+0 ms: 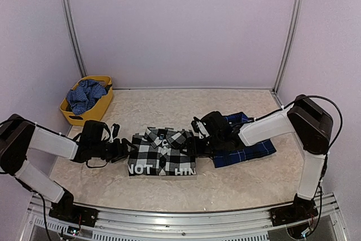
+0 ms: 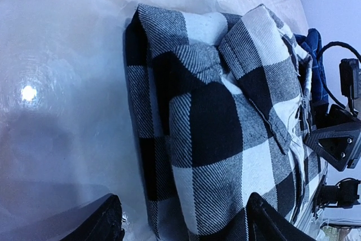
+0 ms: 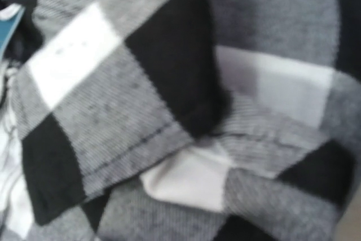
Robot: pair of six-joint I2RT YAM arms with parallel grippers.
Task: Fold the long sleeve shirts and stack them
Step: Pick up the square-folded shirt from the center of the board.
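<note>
While the left gripper [image 2: 183, 218] has its fingers [image 2: 107, 221] apart astride one edge of the folded check shirt [image 1: 161, 153] at the middle of the table [image 1: 225, 187] and the right gripper [image 1: 192, 144], against the cloth, has its fingers apart too, an uneven lift could undo the fold.

The top external camera sits above and behind the arm bases, facing the back wall and looking down on the whole table [image 1: 242, 187]. The left wrist camera rides low, just off the tabletop. It looks across the black-and-white check shirt [image 2: 225, 134] from close in, with the left gripper [image 2: 179, 227] at its bottom edge. The right wrist camera is so near the same shirt [image 3: 169, 111] that cloth fills its frame (and blurs). All three views share that shirt [image 1: 161, 153]. The overhead and left wrist views also share the navy plaid shirt [image 1: 254, 149].
</note>
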